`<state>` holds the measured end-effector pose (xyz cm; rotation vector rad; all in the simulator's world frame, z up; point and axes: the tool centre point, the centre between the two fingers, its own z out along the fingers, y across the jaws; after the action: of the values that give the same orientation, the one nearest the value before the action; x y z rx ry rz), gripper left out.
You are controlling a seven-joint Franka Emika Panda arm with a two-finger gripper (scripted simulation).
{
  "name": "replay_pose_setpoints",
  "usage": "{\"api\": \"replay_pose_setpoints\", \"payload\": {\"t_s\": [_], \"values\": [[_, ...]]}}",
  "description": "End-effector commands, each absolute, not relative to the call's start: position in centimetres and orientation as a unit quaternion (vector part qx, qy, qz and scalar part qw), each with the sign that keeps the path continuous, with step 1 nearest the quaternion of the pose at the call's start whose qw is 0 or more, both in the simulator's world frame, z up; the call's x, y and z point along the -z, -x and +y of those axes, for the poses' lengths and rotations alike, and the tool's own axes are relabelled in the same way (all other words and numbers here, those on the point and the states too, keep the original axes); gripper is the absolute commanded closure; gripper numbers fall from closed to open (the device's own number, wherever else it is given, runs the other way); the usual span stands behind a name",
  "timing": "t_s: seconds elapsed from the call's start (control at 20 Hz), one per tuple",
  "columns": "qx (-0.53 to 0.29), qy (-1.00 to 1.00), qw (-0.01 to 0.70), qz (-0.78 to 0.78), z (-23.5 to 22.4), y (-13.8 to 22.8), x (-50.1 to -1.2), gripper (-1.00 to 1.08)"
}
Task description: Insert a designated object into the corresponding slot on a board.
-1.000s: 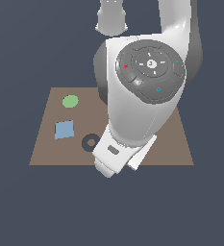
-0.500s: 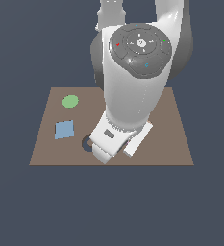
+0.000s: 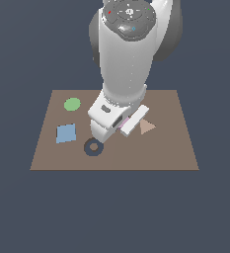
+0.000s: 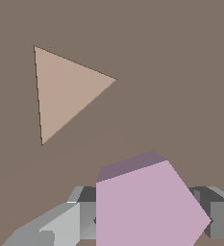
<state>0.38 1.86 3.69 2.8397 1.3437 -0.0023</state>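
My gripper (image 4: 147,218) is shut on the pale-pink pentagon block (image 4: 147,204), with grey fingers (image 4: 60,226) on both sides of it. In the exterior view only a pink sliver of the block (image 3: 128,120) shows under the white hand, over the middle of the brown board (image 3: 175,148). The tan triangle (image 4: 65,91) lies on the board just beside the held block; it also shows in the exterior view (image 3: 146,127). The dark navy pentagonal slot is not visible in either view.
On the board toward the exterior view's left lie a dark ring with a central hole (image 3: 93,147), a blue square (image 3: 66,133) and a green circle (image 3: 72,104). The bulky white arm (image 3: 126,59) hides the board's middle and back.
The hand has moved away from the board's near edge toward its middle. The tan triangle has come into sight.
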Motion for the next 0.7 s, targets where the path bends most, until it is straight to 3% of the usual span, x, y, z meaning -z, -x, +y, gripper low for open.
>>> {"api": "replay_pose_setpoints", "payload": {"t_s": [0.0,0.65], "values": [[0.0,-0.905,0.0,0.425,1.5,1.4,-3.8,1.08],[0.0,-0.91,0.0,0.414,0.5,7.5,-4.0,1.08]]}}
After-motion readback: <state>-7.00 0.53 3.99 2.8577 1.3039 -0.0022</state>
